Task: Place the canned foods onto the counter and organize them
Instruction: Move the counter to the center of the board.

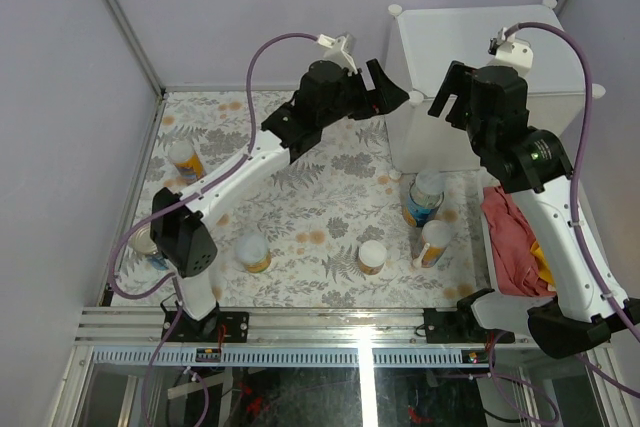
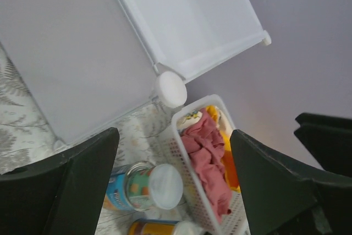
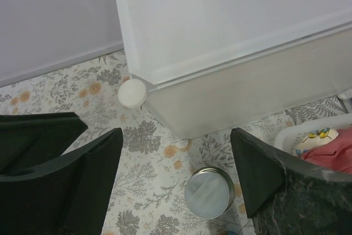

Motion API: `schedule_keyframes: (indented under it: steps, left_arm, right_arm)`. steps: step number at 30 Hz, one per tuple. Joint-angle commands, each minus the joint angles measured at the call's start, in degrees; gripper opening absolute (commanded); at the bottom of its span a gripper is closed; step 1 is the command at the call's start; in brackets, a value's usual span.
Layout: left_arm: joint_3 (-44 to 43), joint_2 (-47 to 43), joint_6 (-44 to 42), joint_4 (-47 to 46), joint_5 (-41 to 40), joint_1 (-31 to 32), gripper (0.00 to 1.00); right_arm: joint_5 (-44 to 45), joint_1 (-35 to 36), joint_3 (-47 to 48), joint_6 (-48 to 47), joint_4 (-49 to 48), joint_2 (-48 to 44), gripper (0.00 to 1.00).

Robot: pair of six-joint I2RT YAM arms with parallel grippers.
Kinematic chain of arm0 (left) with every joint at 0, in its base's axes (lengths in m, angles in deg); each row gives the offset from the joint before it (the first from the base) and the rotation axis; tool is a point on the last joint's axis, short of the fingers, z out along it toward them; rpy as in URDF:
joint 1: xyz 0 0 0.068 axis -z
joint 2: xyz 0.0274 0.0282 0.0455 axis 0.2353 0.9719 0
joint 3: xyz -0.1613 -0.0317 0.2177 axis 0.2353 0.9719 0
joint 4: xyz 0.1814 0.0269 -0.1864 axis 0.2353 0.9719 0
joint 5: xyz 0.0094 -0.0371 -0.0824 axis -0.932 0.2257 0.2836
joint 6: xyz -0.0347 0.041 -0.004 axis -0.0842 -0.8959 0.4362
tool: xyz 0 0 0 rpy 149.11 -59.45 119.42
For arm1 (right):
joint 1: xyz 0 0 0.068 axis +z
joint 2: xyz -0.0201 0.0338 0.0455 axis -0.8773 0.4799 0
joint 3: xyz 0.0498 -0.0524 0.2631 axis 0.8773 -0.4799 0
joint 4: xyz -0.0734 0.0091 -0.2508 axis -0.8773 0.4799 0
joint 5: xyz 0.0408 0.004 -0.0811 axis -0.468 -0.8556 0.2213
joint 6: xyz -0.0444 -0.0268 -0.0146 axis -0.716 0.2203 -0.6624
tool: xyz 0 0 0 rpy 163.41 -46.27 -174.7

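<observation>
The counter (image 1: 480,57) is a white cube cabinet at the back right, and no can stands on its top. Both grippers hover open and empty near its front left corner: the left gripper (image 1: 388,97) to the left, the right gripper (image 1: 447,97) over the front edge. A blue-labelled can (image 1: 424,197) and a tall yellow-orange can (image 1: 433,243) stand before the counter. A short orange can (image 1: 371,257) and another can (image 1: 253,252) stand near the front. Two more cans (image 1: 186,159) (image 1: 148,245) are at the left. The left wrist view shows the blue can (image 2: 146,185) between the open fingers (image 2: 77,185).
A white slatted basket (image 1: 497,265) of red and yellow cloth stands at the right, beside the counter and under the right arm; it also shows in the left wrist view (image 2: 181,136). Purple walls close the back and sides. The floor is a flowered mat (image 1: 300,187).
</observation>
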Motion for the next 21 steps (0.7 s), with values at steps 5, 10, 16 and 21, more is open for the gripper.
schedule_keyframes:
  steps: [5, 10, 16, 21]
  left_arm:
    - [-6.9, 6.4, 12.6, -3.2, 7.1, -1.3, 0.77]
    - [-10.1, 9.0, 11.5, -0.9, 7.2, -1.3, 0.72]
    - [-14.2, 10.2, -1.4, 2.4, 4.0, -0.3, 0.72]
    - [-12.5, 8.7, -16.5, 2.3, -1.0, 1.9, 0.74]
  right_arm:
    - [-1.3, -0.2, 0.2, 1.1, -3.3, -2.2, 0.85]
    - [-1.3, -0.2, 0.1, 0.9, -3.4, -2.3, 0.85]
    - [-1.3, -0.2, 0.4, 0.1, -3.5, -2.2, 0.85]
    - [-1.3, -0.2, 0.5, -0.4, -3.8, -1.8, 0.85]
